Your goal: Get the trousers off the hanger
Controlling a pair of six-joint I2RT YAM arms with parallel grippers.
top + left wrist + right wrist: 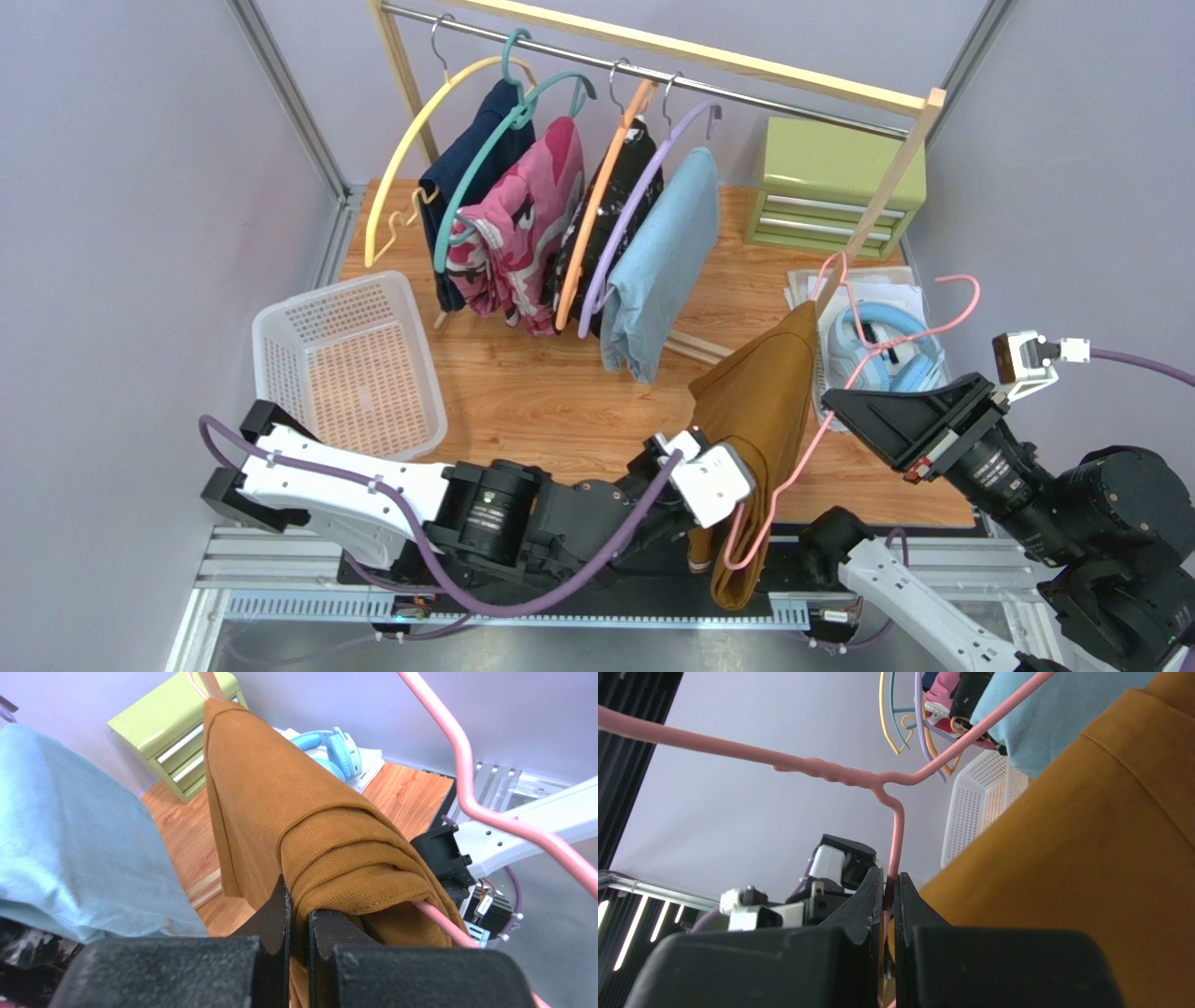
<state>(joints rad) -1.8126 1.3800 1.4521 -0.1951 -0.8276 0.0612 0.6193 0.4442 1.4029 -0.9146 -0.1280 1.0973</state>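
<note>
The mustard-brown trousers (758, 406) hang folded over the thin pink hanger (905, 329), held in the air above the table's near edge. My left gripper (718, 490) is shut on a fold of the trousers near the hanger's lower bar. In the left wrist view its jaws (300, 910) pinch the fabric (295, 812), and the pink wire (484, 812) runs out to the right. My right gripper (838, 406) is shut on the hanger. In the right wrist view its jaws (889, 885) clamp the pink wire (898, 833) beside the trousers (1088, 847).
A wooden rack at the back holds a light blue garment (666, 259), a pink patterned garment (526, 224) and others on coloured hangers. A white basket (351, 371) stands at left. A green drawer box (828, 182) and blue headphones (877, 343) are at right.
</note>
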